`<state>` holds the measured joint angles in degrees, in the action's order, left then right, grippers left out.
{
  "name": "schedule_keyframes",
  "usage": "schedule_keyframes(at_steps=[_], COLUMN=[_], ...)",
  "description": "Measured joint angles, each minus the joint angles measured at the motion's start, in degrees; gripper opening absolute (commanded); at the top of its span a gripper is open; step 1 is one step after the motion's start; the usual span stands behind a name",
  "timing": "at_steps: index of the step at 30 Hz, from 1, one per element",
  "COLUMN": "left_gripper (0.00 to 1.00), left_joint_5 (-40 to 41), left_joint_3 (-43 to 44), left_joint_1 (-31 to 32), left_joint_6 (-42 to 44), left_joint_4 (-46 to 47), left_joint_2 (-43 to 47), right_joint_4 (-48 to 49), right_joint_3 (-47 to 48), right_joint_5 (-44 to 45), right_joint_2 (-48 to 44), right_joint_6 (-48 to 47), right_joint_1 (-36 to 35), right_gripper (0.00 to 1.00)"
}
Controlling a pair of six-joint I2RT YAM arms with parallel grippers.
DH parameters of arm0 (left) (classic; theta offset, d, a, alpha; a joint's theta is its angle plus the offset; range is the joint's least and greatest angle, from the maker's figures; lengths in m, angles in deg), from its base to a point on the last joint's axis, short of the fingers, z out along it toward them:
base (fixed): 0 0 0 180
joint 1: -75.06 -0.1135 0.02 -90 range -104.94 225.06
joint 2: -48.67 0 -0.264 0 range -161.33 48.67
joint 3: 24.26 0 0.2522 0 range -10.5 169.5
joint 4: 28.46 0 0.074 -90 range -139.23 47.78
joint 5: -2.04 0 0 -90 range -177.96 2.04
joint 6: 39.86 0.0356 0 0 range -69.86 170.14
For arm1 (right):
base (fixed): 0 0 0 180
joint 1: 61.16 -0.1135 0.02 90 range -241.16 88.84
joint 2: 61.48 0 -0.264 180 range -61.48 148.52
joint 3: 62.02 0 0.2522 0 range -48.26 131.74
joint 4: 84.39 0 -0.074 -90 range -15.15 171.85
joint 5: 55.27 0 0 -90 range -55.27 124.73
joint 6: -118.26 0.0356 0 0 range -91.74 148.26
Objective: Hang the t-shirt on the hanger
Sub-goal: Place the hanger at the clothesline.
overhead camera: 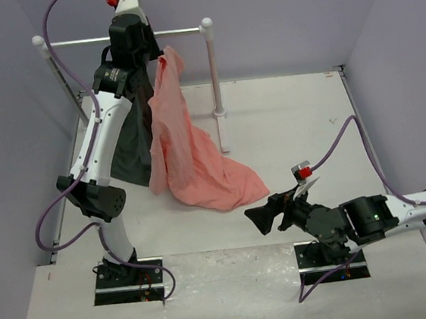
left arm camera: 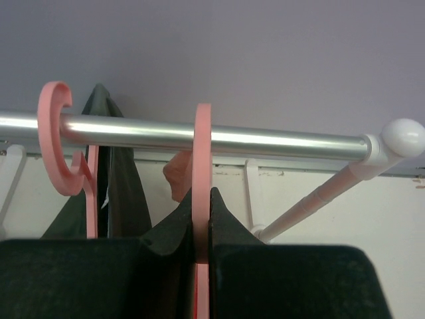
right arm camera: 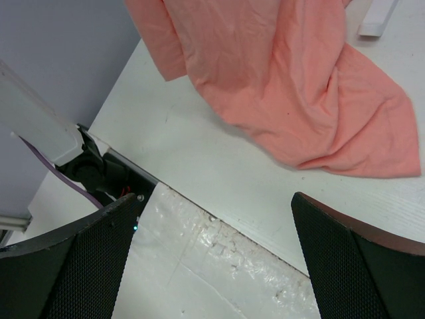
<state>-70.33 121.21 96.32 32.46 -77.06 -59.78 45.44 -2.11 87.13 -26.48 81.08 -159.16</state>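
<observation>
A salmon-pink t-shirt (overhead camera: 189, 147) hangs from the rail and trails onto the table; it also shows in the right wrist view (right arm camera: 285, 80). My left gripper (overhead camera: 136, 42) is up at the rail, shut on the neck of the pink hanger (left arm camera: 202, 166), whose hook sits over the metal rail (left arm camera: 265, 141). Its arms are hidden under the shirt. My right gripper (overhead camera: 268, 216) is open and empty, high over the table's near edge, just in front of the shirt's hem.
A second pink hanger (left arm camera: 56, 146) with a dark grey-green garment (overhead camera: 132, 149) hangs on the rail to the left. The white rack's post (overhead camera: 212, 68) and foot stand behind the shirt. Purple walls close in on three sides.
</observation>
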Motion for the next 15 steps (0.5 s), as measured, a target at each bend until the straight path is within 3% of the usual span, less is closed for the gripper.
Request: schedule_keyframes(at_steps=[6,15], left_gripper=[0.0,0.0], left_joint_5=[-2.4,-4.3], left_joint_3=[-0.9,-1.0], left_joint_1=[-1.9,-2.8], left_joint_6=[-1.1,-1.9], left_joint_4=[3.2,5.2], left_joint_2=[0.0,-2.4], right_joint_4=[0.6,1.3], right_joint_3=[-3.7,-4.9], right_joint_5=[0.7,0.7], right_joint_2=[-6.4,-7.3], right_joint_6=[-0.1,-0.7], right_joint_1=[0.0,0.0], right_gripper=[0.99,0.99])
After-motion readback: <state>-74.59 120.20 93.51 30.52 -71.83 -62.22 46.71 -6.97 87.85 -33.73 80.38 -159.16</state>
